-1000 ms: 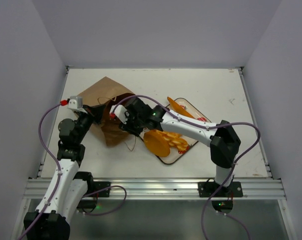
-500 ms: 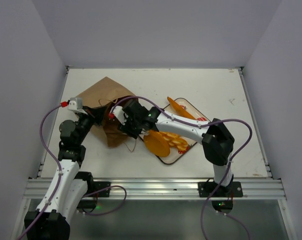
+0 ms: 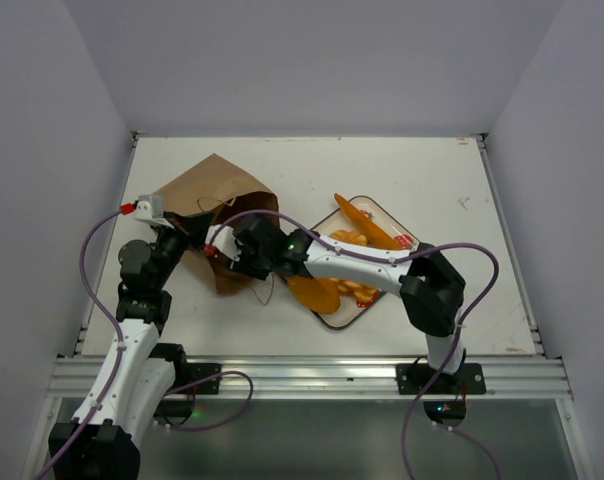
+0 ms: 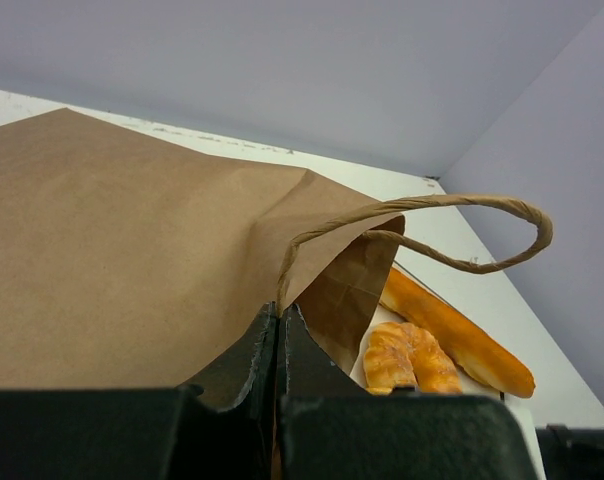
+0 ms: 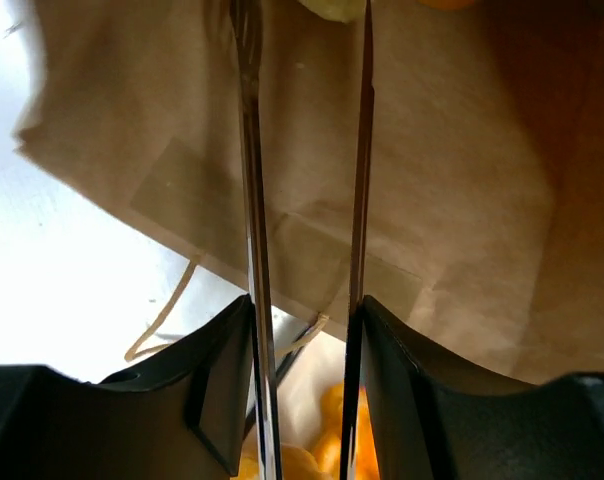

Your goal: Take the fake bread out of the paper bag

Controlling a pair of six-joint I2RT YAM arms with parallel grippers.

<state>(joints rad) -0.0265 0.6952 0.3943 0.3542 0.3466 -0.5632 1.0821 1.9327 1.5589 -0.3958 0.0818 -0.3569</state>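
The brown paper bag lies on its side at the table's left, mouth toward the tray. My left gripper is shut on the bag's upper mouth edge by a handle, holding it lifted. My right gripper reaches into the mouth, its long thin fingers apart and open over the bag's inner paper; their tips run out of view. Fake bread lies on the tray: a baguette, a flat disc, small buns and a braided piece.
The white tray sits right of the bag, under my right forearm. A loose bag handle trails on the white table. Walls close in the table on the far side and on both flanks.
My right gripper has moved left, deeper into the bag's mouth, and its arm now covers part of the disc. The left gripper and the bag have stayed put.
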